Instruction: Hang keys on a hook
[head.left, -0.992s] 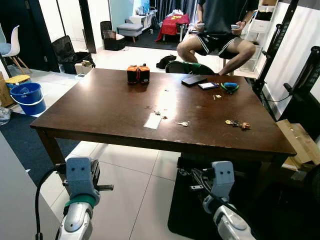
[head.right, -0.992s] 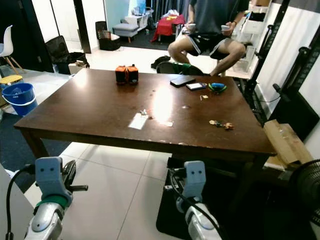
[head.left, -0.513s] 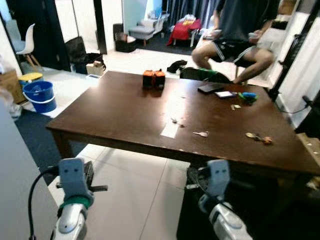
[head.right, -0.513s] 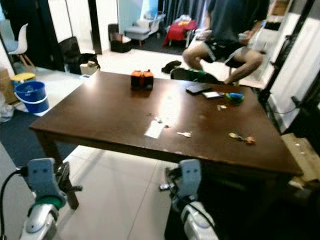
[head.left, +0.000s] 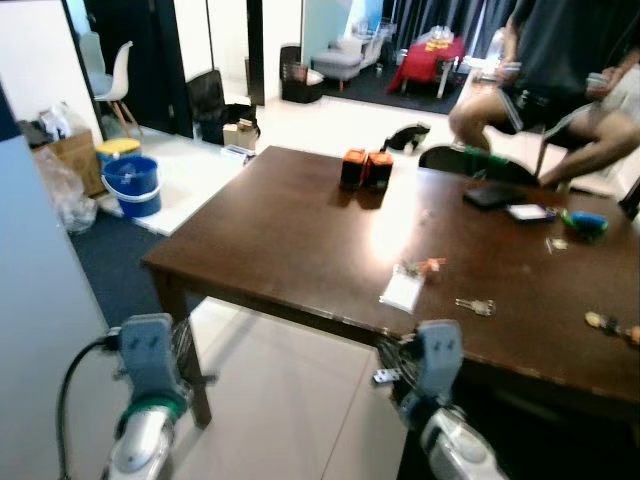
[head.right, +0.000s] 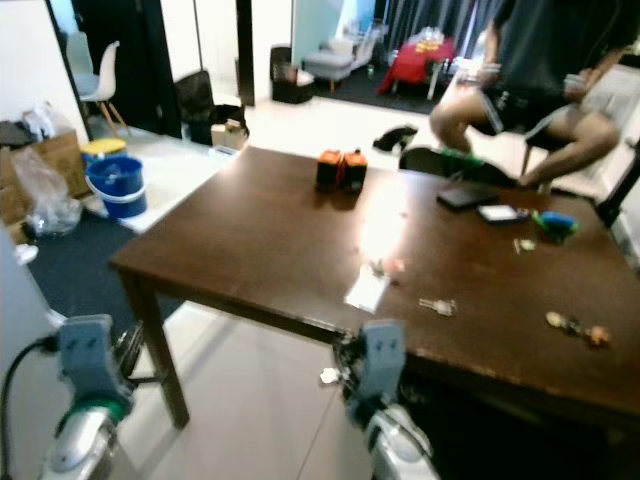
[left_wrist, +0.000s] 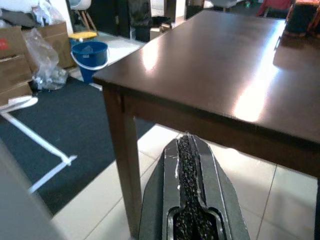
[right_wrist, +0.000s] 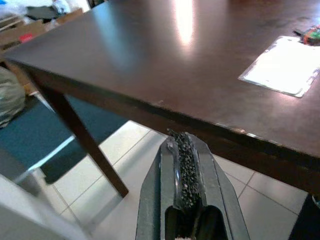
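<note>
On the tabletop (head.left: 300, 240), keys (head.left: 474, 306) beside white card (right_wrist: 282, 65), left tool (left_wrist: 186, 165) and right tool (right_wrist: 182, 160) pressed together below its edge, seated person (head.left: 560, 70) behind.

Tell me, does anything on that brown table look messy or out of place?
Somewhat. Keys lie loose in separate spots on the table: one silver key near the front edge, another bunch far right, and more small bits beside a white card. Nothing looks spilled or broken. Both claws, left and right, are shut.
</note>
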